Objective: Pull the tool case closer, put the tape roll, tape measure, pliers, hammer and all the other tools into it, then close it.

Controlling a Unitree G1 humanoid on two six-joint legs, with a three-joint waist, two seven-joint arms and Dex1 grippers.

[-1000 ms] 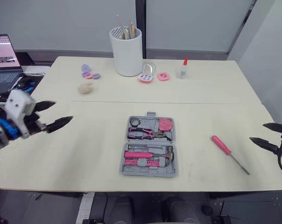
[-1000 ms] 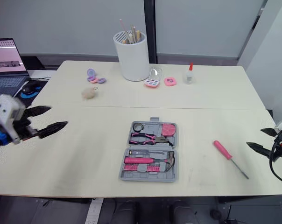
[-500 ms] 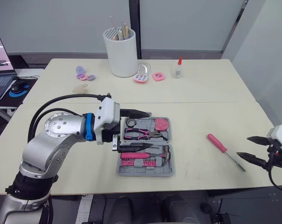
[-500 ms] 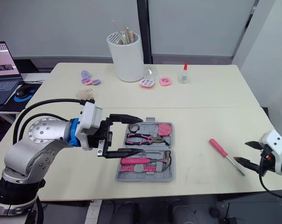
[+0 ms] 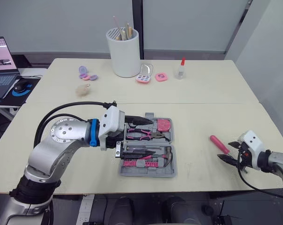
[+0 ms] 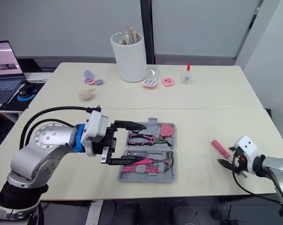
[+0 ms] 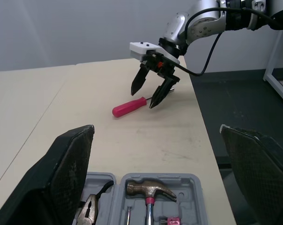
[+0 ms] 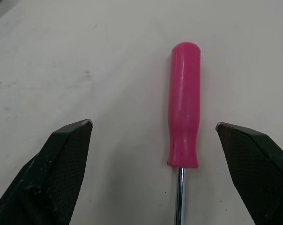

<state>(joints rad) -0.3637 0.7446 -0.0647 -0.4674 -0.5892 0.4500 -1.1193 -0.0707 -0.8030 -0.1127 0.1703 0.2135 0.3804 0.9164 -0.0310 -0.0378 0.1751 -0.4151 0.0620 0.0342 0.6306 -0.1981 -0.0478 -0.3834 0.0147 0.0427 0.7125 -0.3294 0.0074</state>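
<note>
The left gripper [image 5: 149, 135] has swung in over the case [image 5: 171, 169], fingers apart. The right gripper [image 5: 228, 152], also open, now straddles the screwdriver [image 5: 218, 143], seemingly the last loose tool, right of the case.

Setting is reading as an office or test room. A wide pale counter [image 5: 212, 89] is carrying a white holder [image 5: 124, 54] of thin sticks and brushes. Well to the holder's left, an open laptop [image 5: 2, 63] is showing a lit screen, with a mouse [image 5: 20, 86] on a blue pad [image 5: 12, 92] beside it. Behind the holder, plain grey wall panels [image 5: 62, 23] are closing off the room. A small glue bottle [image 5: 180, 69] is standing to the holder's right.
</note>
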